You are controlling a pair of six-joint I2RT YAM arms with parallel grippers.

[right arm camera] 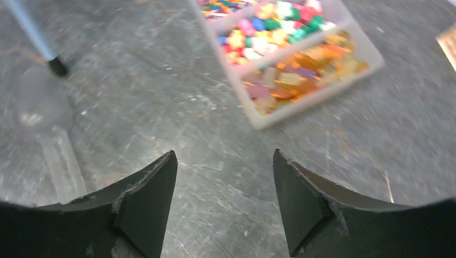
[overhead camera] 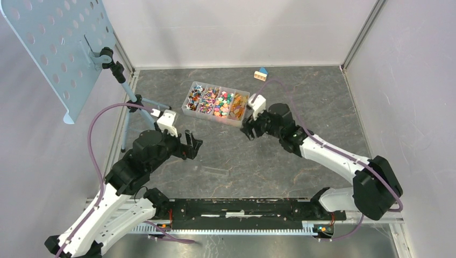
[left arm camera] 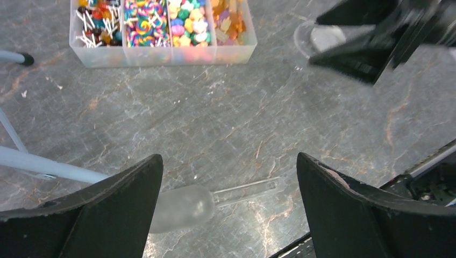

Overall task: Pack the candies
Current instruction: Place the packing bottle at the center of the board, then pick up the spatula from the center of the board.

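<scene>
The candies (overhead camera: 215, 101) are several heaps of tiny mixed-colour sweets in a clear four-compartment box (overhead camera: 209, 118) at the table's middle back. They also show in the left wrist view (left arm camera: 161, 21) and the right wrist view (right arm camera: 290, 75). My left gripper (overhead camera: 194, 144) is open and empty, left of and nearer than the box. In its own view (left arm camera: 228, 158) a clear plastic scoop (left arm camera: 183, 207) lies on the table under it. My right gripper (overhead camera: 247, 130) is open and empty (right arm camera: 224, 153), just in front of the box's right end.
The scoop (overhead camera: 214, 171) lies between the arms, also in the right wrist view (right arm camera: 40, 102). A blue-roofed toy house (overhead camera: 261, 74) stands at the back. A perforated panel on a stand (overhead camera: 54, 48) fills the left. A clear round thing (left arm camera: 322, 37) lies under my right gripper.
</scene>
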